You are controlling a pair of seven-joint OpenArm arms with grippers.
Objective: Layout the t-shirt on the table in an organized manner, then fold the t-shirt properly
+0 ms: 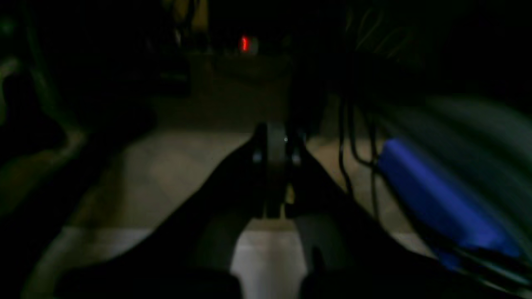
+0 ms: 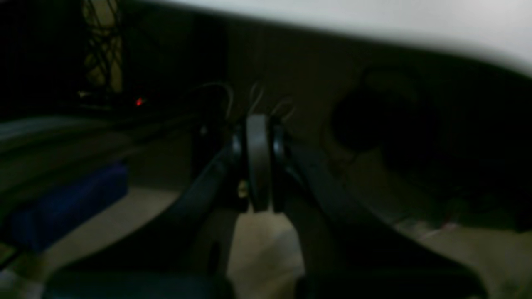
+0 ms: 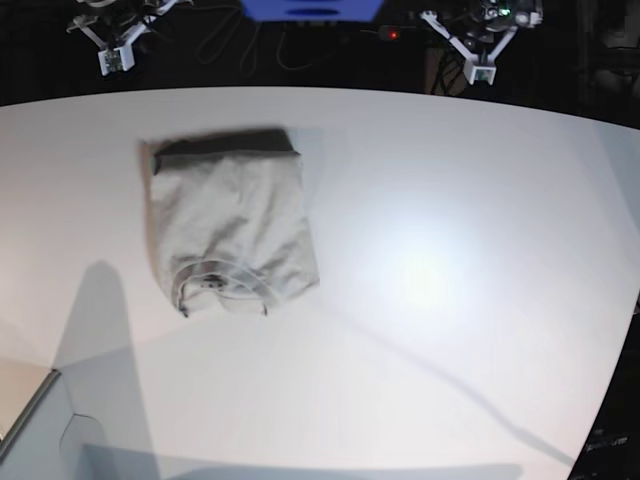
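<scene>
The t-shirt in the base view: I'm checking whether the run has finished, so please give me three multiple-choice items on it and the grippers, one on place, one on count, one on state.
1. Where does the t-shirt lie on the table?
A. the view's left half
B. dead centre
C. the right edge

2. How many shirts are on the table?
A. one
B. two
C. three

3. What state is the shirt in?
A. spread flat, sleeves out
B. folded into a compact rectangle
C. crumpled in a heap

Key: 1 A, it sits left of the middle. 2 A, only one garment shows. 3 B, its sides are straight, no sleeves stick out and the collar faces the near edge. The left gripper and right gripper both look shut, off the table.
</scene>
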